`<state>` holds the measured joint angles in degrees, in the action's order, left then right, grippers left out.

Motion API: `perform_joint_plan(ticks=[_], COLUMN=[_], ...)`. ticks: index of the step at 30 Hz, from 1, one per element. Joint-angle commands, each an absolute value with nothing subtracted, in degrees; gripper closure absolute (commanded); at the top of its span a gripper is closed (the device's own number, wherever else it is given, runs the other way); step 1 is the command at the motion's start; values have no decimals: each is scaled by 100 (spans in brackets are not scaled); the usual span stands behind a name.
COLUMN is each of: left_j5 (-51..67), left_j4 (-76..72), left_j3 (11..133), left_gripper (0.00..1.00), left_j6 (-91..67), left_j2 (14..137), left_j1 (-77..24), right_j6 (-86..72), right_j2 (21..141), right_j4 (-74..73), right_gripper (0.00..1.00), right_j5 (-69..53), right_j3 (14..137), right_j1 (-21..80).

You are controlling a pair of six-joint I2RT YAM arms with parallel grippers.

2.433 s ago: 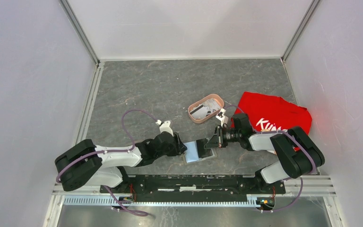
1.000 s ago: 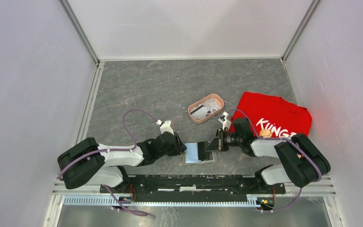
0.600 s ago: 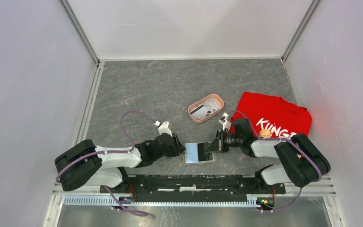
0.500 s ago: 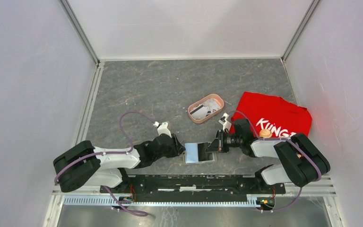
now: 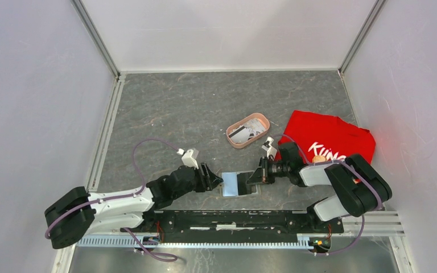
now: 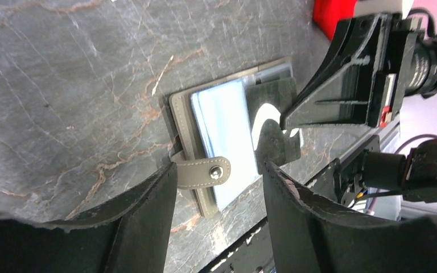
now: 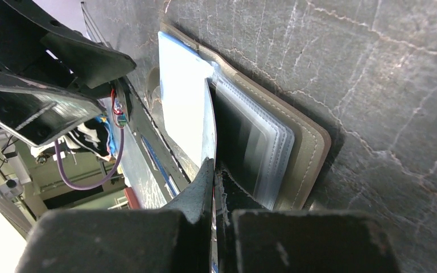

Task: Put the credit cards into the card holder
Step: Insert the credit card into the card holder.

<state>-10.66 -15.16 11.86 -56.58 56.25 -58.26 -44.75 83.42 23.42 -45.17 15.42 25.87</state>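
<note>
The card holder (image 5: 237, 184) lies open on the table between both grippers, olive-grey with clear sleeves (image 7: 262, 148) and a stud strap (image 6: 202, 173). My right gripper (image 5: 257, 175) (image 7: 213, 165) is shut on a thin credit card (image 7: 209, 114), held edge-on and tipped against the sleeves. In the left wrist view that card (image 6: 270, 96) looks dark grey and reflective. My left gripper (image 5: 213, 179) (image 6: 219, 166) stands open just off the holder's left edge, its jaws either side of the strap and gripping nothing. More credit cards (image 5: 251, 127) lie in the pink tray.
The pink oval tray (image 5: 233, 138) sits behind the holder. A red cloth (image 5: 330, 139) with white lettering lies at the right, beside my right arm. The arms' base rail (image 5: 233, 219) runs close along the near edge, just in front of the holder.
My left gripper has opened wider and risen a little. The right gripper stays shut on the card at the holder.
</note>
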Motion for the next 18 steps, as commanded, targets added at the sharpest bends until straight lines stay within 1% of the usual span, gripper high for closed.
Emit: perform_joint_plan(ticks=[1,4,12,14,16,18], left_j5=[-641,-607,-478,-469,-445,-416], left_j4=[-1713,-1637,-1539,-1396,-1268,-1196], left_j3=[1067,1153,1534,1646,1738,1789], left_gripper=[37,38,38,41,46,48], left_j6=[-5993,-6121,-6093,-6067,-6064,-6043], left_j2=[5783,6075,6897,7035,7146,7231], left_j1=[-5853,-5851,-5862,-5860,-5862,-5867], right_j6=[-4351,-4306,-4274,-4287,-4308,-4340], right_j2=[8565,8636,8794,8816,8837,8864], right_j4=[2277,2259,2250,2259,2265,2289], right_gripper=[100,100,100,100,100,100], right_j5=[-4600,-4641,-4721,-4729,-4742,-4754], right_j3=[1746,1810,1914,1933,1956,1978], right_j1=[2622,2611,2621,2623,2633,2635])
